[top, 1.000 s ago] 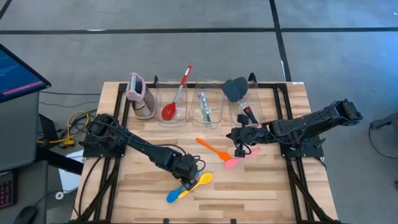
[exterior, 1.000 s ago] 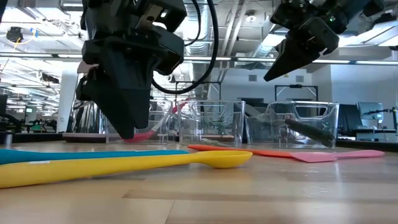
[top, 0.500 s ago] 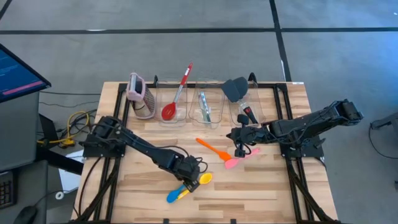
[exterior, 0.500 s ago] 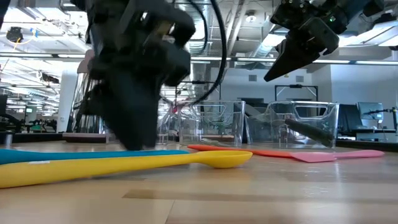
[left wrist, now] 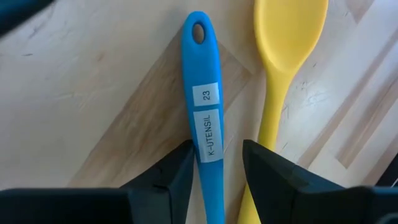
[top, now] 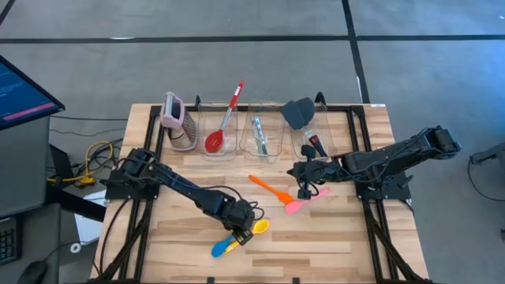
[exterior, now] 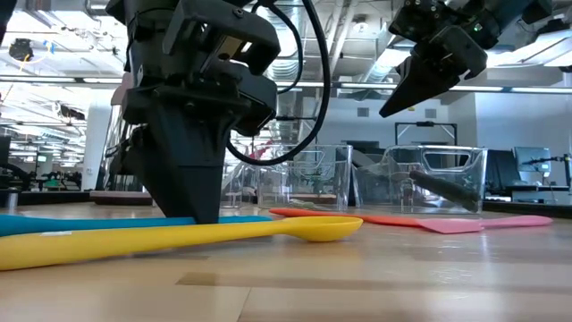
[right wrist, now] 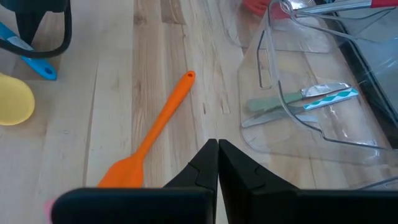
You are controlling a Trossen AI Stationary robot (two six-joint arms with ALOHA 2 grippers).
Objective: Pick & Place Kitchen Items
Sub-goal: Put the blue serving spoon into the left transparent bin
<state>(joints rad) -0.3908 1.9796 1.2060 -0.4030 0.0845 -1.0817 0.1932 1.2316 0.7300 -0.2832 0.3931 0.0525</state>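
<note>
Straddling the handle of the blue spoon [left wrist: 205, 130], the left gripper [left wrist: 214, 165] is seen low over the front of the table [top: 331, 237], its two fingers parted, one on each side of the handle and not closed on it. The blue spoon lies flat on the table with the yellow spoon [left wrist: 283, 74] just beside it, the two roughly parallel; in the low view the left gripper's tips reach down to the level of both spoons. A white label is carried on the blue handle. Farther back and to the right, the right gripper [top: 304, 188] is held above the table with its fingers pressed together and nothing between them, close over the pink spatula [top: 306, 199]. The orange spatula [top: 268, 189] is laid on the table between the two grippers, near the pink one. Three clear bins [top: 260, 138] are lined up along the back: the red spoon [top: 221, 126] is leaned in the left bin, a clear-teal utensil [right wrist: 305, 96] is lying in the middle bin, and a black spatula [top: 298, 113] with a red-handled tool [top: 313, 143] is kept in the right bin. A pink-topped grater [top: 177, 118] is stood just left of the bins.
</note>
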